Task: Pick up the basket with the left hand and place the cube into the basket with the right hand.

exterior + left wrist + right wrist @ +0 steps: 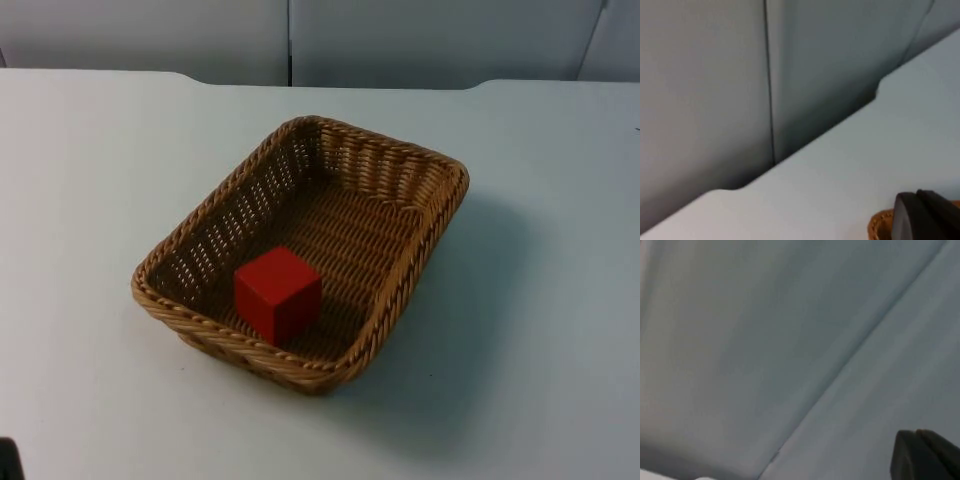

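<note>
**Cube in the basket, both my grippers up and away**

From the top view, the woven basket (300,255) sits flat on the white table (90,200), turned at an angle so one corner points toward the grey partition wall (150,30). The red cube (278,293) lies inside it, on the woven floor near the short wall that faces away from the partition, one corner turned toward the camera. The cube stands apart from the long side walls and just beside the near short wall.

From my left wrist view, one black fingertip of my left gripper (926,216) stands in front of the table and the partition wall. Just beside that fingertip, partly behind it, a small piece of the basket's braided rim (880,225) peeks out, so the basket is below and close to my left jaws, though not between them as far as I can see. Whether these jaws are wide or narrow I cannot tell.

From my right wrist view, one black fingertip of my right gripper (925,455) stands before what seems to be the pale table meeting the grey wall; the picture is too soft to be sure. I cannot tell how my right jaws stand.
</note>
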`<action>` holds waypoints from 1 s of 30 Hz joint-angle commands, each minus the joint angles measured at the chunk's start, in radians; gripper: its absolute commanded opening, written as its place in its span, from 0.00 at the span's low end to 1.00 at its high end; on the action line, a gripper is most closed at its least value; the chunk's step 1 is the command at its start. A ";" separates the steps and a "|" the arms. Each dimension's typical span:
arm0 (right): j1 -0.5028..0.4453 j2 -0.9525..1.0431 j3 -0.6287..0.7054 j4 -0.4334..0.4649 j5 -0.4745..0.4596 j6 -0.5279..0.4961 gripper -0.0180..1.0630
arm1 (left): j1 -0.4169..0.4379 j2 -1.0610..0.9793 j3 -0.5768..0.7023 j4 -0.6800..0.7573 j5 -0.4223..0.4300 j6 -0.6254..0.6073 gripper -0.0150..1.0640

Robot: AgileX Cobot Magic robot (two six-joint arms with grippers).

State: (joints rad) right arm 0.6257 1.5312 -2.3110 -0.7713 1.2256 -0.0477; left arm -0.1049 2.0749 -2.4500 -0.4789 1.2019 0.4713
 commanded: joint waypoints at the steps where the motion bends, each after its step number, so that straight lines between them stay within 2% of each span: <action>1: -0.007 -0.107 -0.005 -0.138 -0.005 0.095 0.01 | 0.026 -0.147 -0.015 0.090 0.019 -0.034 0.01; 2: -0.007 -0.107 -0.005 -0.138 -0.005 0.095 0.01 | 0.026 -0.147 -0.015 0.090 0.019 -0.034 0.01; 5: 0.012 -0.216 -0.005 -0.147 -0.005 0.100 0.01 | 0.031 -0.267 -0.015 0.248 0.019 -0.137 0.01; 7: 0.027 -0.240 -0.005 -0.145 -0.005 0.074 0.01 | 0.026 -0.310 -0.015 0.270 0.019 -0.149 0.01; 8: 0.048 -0.277 -0.003 -0.116 -0.005 0.016 0.01 | 0.018 -0.355 -0.002 0.270 0.019 -0.149 0.01; 9: 0.060 -0.299 -0.003 -0.096 -0.005 0.002 0.02 | 0.016 -0.377 0.012 0.270 0.019 -0.149 0.01; 12: 0.069 -0.344 0.018 -0.061 -0.005 -0.022 0.10 | -0.015 -0.535 0.187 0.294 0.019 -0.130 0.01; 13: 0.069 -0.344 0.018 -0.061 -0.005 -0.022 0.10 | -0.015 -0.535 0.187 0.294 0.019 -0.130 0.01; 14: 0.069 -0.375 0.076 -0.089 -0.005 -0.052 0.16 | -0.020 -0.629 0.351 0.338 0.019 -0.106 0.01; 16: 0.069 -0.424 0.188 -0.216 -0.005 -0.065 0.21 | -0.020 -0.756 0.559 0.393 0.017 -0.120 0.01; 17: 0.069 -0.448 0.260 -0.290 -0.005 -0.063 0.21 | -0.018 -0.830 0.677 0.420 -0.077 -0.131 0.01; 18: 0.069 -0.448 0.260 -0.290 -0.005 -0.063 0.21 | -0.018 -0.830 0.677 0.420 -0.077 -0.131 0.01; 20: 0.069 -0.491 0.402 -0.496 -0.005 -0.035 0.22 | -0.018 -0.966 0.877 0.432 -0.224 -0.144 0.01; 23: 0.069 -0.567 0.668 -0.898 -0.005 0.101 0.22 | -0.018 -1.155 1.126 0.432 -0.397 -0.149 0.01; 24: 0.069 -0.567 0.668 -0.898 -0.005 0.101 0.22 | -0.018 -1.155 1.126 0.432 -0.397 -0.149 0.01; 25: 0.069 -0.598 0.742 -0.973 -0.005 0.121 0.22 | -0.018 -1.195 1.181 0.435 -0.421 -0.163 0.01; 27: 0.066 -0.666 0.873 -0.973 -0.005 0.064 0.22 | -0.018 -1.266 1.280 0.465 -0.435 -0.194 0.01; 30: 0.066 -0.748 0.958 -0.973 -0.005 0.078 0.22 | -0.018 -1.306 1.347 0.470 -0.423 -0.220 0.01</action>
State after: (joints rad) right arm 0.6911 0.8105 -1.3759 -1.7073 1.2219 0.0240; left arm -0.1190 0.7846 -1.1422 -0.0164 0.7990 0.2798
